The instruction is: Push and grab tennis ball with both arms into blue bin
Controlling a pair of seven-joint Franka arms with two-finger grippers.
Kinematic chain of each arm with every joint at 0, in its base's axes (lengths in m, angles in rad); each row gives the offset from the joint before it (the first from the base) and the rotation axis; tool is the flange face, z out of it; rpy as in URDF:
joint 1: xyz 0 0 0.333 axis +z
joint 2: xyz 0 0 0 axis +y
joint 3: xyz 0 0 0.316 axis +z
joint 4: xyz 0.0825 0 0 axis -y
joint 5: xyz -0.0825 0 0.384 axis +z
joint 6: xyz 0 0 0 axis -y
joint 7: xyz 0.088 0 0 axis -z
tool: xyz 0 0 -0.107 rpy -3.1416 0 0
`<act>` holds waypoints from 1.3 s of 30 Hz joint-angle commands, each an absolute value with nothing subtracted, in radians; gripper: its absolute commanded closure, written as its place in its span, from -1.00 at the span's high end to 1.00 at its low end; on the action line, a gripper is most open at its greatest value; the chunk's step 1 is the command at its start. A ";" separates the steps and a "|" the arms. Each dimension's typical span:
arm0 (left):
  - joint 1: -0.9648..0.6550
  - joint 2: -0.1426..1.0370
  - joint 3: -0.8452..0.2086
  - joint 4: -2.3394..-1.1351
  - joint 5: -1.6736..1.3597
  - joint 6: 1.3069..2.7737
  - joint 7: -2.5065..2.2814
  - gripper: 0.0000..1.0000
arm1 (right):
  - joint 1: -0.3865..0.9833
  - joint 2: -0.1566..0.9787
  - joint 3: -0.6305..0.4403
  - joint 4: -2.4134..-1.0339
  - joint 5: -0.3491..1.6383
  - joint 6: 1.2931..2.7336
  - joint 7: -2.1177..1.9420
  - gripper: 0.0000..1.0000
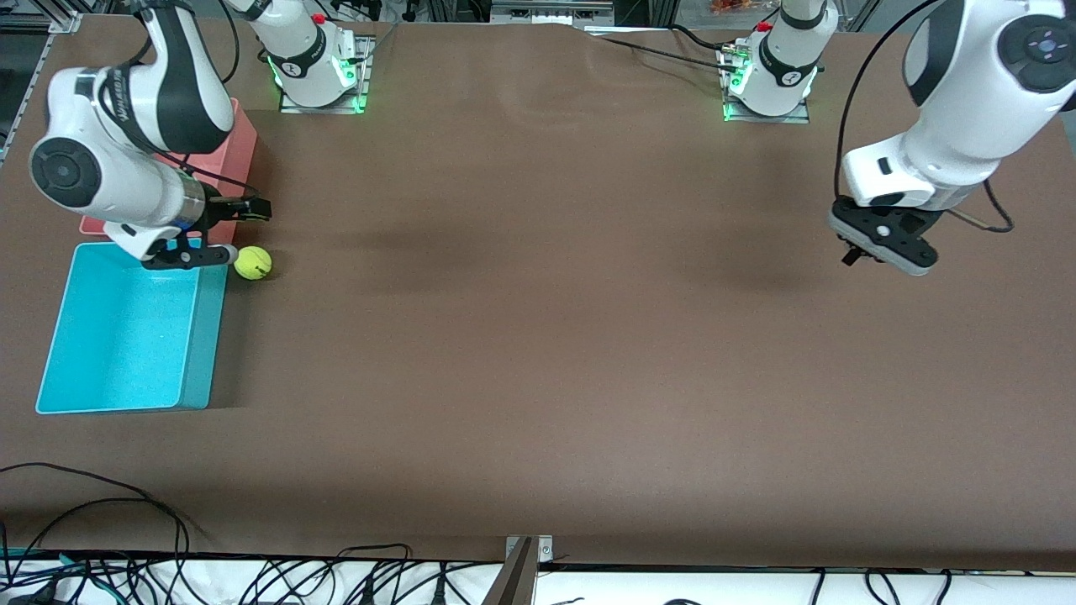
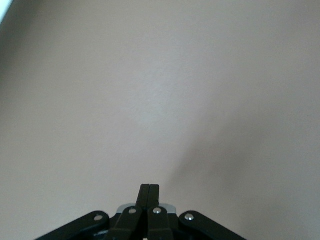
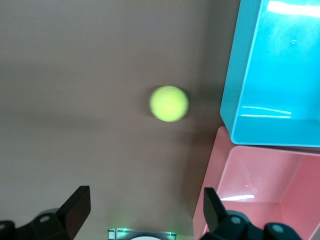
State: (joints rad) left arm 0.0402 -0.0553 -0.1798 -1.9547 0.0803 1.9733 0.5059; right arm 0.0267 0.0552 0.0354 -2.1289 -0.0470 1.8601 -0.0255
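Note the right end effector [image 1: 229, 231], fingers spread apart, hanging over the pink plastic tub's [image 1: 238, 155] edge near the fuzzy yellow-green tennis ball [image 1: 252, 262]. The ball rests on the brown worktop [image 1: 538, 336], just beside the cyan-blue rectangular plastic bin [image 1: 126, 336]. The left end effector [image 1: 853, 255] waits, fingers together, at its own end.

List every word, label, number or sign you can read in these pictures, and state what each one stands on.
None can be read for certain.
Grey lettering on the right arm: too blurred to read.
Round marks on both arm bases: too small to read.
Tennis ball: dark mark, unreadable.
Blue bin, pink bin: no text visible.
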 commanded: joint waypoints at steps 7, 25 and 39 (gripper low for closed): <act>0.028 -0.064 -0.127 -1.798 0.045 1.750 0.347 -0.73 | 0.026 0.080 0.038 -2.263 -0.184 2.078 -0.023 1.00; 0.023 -0.080 -0.066 -1.721 -0.054 1.660 0.259 1.00 | 0.009 0.242 0.026 -2.266 -0.245 2.293 -0.021 1.00; -0.093 -0.075 0.008 -1.667 -0.040 1.609 0.060 1.00 | -0.003 0.337 0.026 -2.267 -0.236 2.379 -0.006 0.83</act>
State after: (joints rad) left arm -0.0274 -0.0814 -0.0582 -1.6864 -0.0367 1.6298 0.1132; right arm 0.0057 0.3201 0.0219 -2.2650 -0.2234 2.3698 -0.0226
